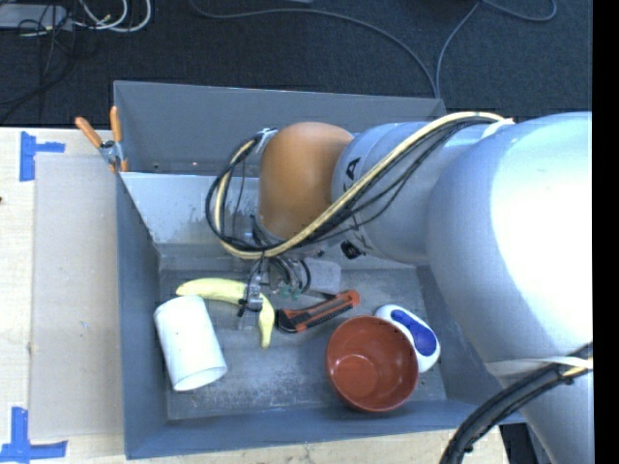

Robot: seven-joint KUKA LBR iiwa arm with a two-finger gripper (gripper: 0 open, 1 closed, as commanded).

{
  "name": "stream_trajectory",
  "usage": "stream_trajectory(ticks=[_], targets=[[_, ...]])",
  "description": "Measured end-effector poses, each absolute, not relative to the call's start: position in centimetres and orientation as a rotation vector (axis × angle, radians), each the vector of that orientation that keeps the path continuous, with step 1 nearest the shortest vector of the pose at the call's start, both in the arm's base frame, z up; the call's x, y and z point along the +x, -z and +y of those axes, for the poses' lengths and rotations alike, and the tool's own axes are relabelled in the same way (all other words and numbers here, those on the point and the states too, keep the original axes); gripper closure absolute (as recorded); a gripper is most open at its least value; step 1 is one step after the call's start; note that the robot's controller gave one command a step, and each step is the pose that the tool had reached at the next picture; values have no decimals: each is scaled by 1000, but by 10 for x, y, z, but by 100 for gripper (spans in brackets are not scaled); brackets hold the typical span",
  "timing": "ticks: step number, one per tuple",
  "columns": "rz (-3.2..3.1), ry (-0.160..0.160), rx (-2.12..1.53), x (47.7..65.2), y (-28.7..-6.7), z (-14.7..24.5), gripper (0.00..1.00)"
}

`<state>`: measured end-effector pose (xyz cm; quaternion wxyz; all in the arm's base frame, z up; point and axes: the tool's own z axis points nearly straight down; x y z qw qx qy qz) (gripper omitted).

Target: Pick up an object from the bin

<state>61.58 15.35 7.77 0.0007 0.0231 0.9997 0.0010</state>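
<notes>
Currently, we find the pincer point(254, 303) low over the curved yellow banana point(208, 289), which lies mid-floor in the grey metal bin point(280, 387). We cannot tell its opening. Nothing is lifted yet.

Bare floor point(276, 380) between white cup point(191, 341) and red bowl point(372, 362) (front)

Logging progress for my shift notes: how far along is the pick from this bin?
Done: the claw is down in the bin, at the bend of the yellow banana. In hand: the grasp itself; the banana lies on the floor beside the white cup and the orange-handled tool. Left: raising it clear of the bin.
</notes>
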Motion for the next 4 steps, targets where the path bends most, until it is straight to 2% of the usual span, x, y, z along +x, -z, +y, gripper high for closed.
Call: stream_trajectory(ticks=[1, 3, 4], targets=[[3140, -3, 158, 622, -58, 154, 0], [3142, -3, 104, 621, -62, 153, 0], [3139, -5, 95, 621, -65, 153, 100]])
